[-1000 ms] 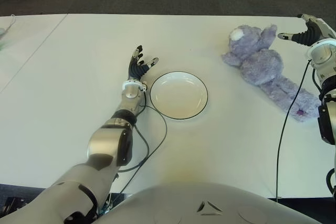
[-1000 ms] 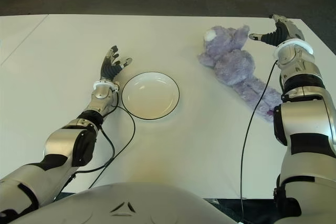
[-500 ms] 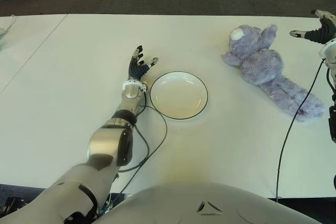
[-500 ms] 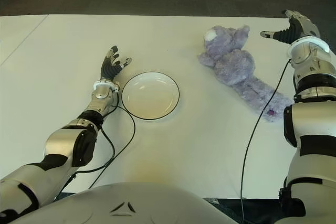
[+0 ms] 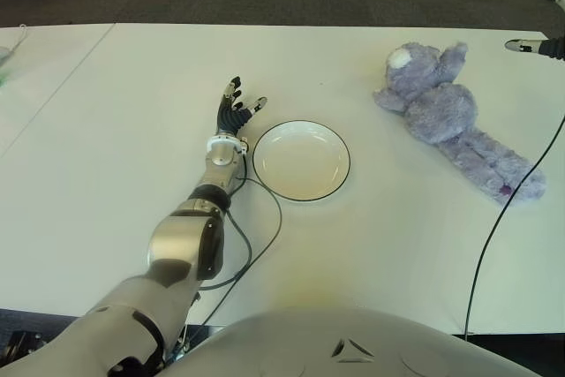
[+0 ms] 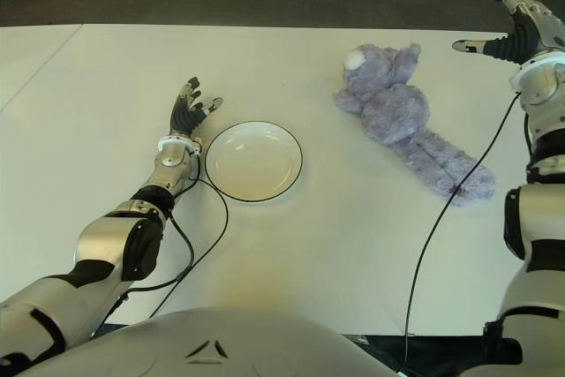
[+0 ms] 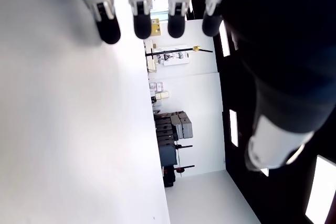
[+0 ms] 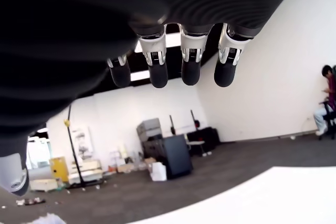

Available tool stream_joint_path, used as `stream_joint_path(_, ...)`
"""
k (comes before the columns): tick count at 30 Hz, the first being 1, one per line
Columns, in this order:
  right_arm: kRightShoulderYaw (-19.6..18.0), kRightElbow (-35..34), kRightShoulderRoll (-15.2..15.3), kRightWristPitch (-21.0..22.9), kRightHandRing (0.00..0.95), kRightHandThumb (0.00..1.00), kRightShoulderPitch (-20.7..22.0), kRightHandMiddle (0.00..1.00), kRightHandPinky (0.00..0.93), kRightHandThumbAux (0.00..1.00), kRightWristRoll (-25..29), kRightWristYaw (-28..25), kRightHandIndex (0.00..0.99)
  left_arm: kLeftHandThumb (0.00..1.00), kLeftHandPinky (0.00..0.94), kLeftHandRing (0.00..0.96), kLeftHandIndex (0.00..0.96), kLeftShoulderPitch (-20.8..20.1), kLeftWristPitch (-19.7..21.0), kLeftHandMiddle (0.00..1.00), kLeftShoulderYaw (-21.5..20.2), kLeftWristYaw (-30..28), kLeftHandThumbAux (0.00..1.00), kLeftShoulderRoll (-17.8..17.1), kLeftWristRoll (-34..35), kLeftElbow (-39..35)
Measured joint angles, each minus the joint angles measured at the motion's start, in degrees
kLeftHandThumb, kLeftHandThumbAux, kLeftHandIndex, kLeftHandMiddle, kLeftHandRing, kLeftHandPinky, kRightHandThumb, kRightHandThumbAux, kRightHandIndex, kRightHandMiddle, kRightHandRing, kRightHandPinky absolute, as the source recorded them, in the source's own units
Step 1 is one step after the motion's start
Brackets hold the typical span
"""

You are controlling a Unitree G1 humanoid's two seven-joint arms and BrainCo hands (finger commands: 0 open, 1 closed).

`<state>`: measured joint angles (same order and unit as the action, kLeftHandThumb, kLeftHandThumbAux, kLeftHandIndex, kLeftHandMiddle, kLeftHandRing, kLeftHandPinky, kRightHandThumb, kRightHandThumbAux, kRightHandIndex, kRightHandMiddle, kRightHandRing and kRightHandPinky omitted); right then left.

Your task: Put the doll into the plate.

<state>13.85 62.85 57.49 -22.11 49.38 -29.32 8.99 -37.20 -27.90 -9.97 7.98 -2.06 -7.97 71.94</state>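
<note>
Task not begun: the doll [image 6: 408, 125] lay on the table [image 6: 353, 245], apart from the empty plate [image 6: 253, 161], the right hand [image 6: 523, 37] beyond it, fingers [image 8: 157, 69] spread, empty; left hand [image 6: 186, 114] beside the plate, likewise open.

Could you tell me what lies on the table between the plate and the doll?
Nothing does: in both eye views only bare table separates the plate from the doll.

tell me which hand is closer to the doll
The right hand, open in the air just right of the purple doll. The left hand sits left of the plate, much farther off.
</note>
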Motion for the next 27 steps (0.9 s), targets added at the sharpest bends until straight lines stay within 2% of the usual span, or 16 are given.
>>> stream_joint_path(9,-5.83,-15.19,0.12,-2.0,0.0,0.188,-20.98,0.0,0.043,0.496,0.64,6.21,0.018,0.088,0.113,0.078,0.058,-0.36,-0.91,0.073,-0.22,0.0,0.724,-0.04,0.07,-0.55)
stream_joint_path(13,-7.85,-23.48,-1.36,-2.02,0.0,0.2,-31.18,0.0,0.042,0.491,0.64,8.06,0.018,0.084,0.122,0.085,0.058,-0.16,-0.93,0.077,-0.21,0.0,0.726,-0.08,0.06,-0.55)
stream_joint_path(14,-8.29,-25.61,-1.85,-1.97,0.01,0.256,-33.43,0.0,0.095,0.49,0.65,8.4,0.026,0.085,0.12,0.086,0.058,0.06,-0.91,0.078,-0.2,0.0,0.722,-0.08,0.06,-0.51)
stream_joint_path(17,-8.82,-32.73,-4.56,-1.24,0.031,0.302,-39.95,0.0,0.142,0.483,0.62,8.69,0.035,0.091,0.107,0.081,0.056,0.48,-0.8,0.074,-0.18,0.0,0.715,-0.18,0.05,-0.42)
stream_joint_path(23,-9.36,-42.12,-10.59,-0.12,0.056,0.377,-46.63,0.009,0.153,0.483,0.34,9.01,0.047,0.099,0.108,0.075,0.05,0.57,-0.14,0.071,-0.17,0.0,0.708,-0.22,0.05,-0.27)
stream_joint_path(27,-10.58,-44.87,-11.62,0.05,0.06,0.396,-48.0,0.008,0.155,0.487,0.05,9.34,0.045,0.102,0.115,0.08,0.05,0.54,-0.14,0.073,-0.06,0.0,0.712,-0.2,0.01,-0.27)
